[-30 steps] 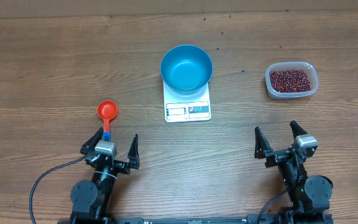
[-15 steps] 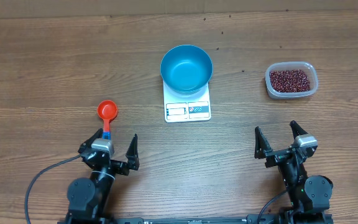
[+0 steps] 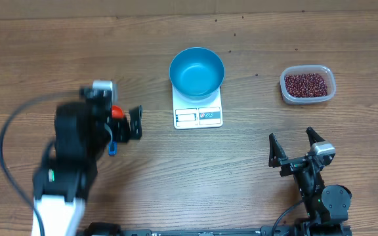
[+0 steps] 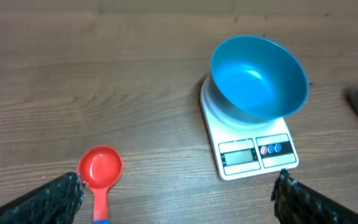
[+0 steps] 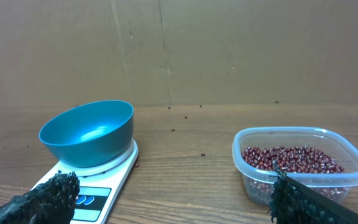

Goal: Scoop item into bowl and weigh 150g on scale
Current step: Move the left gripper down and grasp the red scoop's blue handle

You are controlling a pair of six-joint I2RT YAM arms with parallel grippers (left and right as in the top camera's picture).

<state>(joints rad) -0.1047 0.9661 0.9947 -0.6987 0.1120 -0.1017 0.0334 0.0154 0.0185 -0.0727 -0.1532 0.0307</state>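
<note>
The blue bowl (image 3: pixel 197 72) (image 4: pixel 260 74) (image 5: pixel 87 134) stands empty on the white scale (image 3: pixel 198 116) (image 4: pixel 257 155) (image 5: pixel 98 186). Dark red beans (image 3: pixel 306 84) (image 5: pixel 291 158) fill a clear tub at the far right. A red scoop (image 3: pixel 116 112) (image 4: pixel 101 168) with a blue handle end lies on the table left of the scale. My left gripper (image 3: pixel 121 126) (image 4: pixel 178 186) hovers open over the scoop's handle, its left finger (image 4: pixel 55 199) beside the scoop's cup. My right gripper (image 3: pixel 291 137) (image 5: pixel 173 186) rests open near the front edge, below the tub, holding nothing.
The clear plastic tub (image 3: pixel 331 87) (image 5: pixel 353 168) sits on the wooden table right of the scale. A few stray beans (image 5: pixel 202 155) lie between scale and tub. A cardboard wall (image 5: pixel 179 50) closes the far side.
My left arm has risen from its rest near the front edge and swung forward over the red scoop, jaws still open. The right arm has stayed put.
</note>
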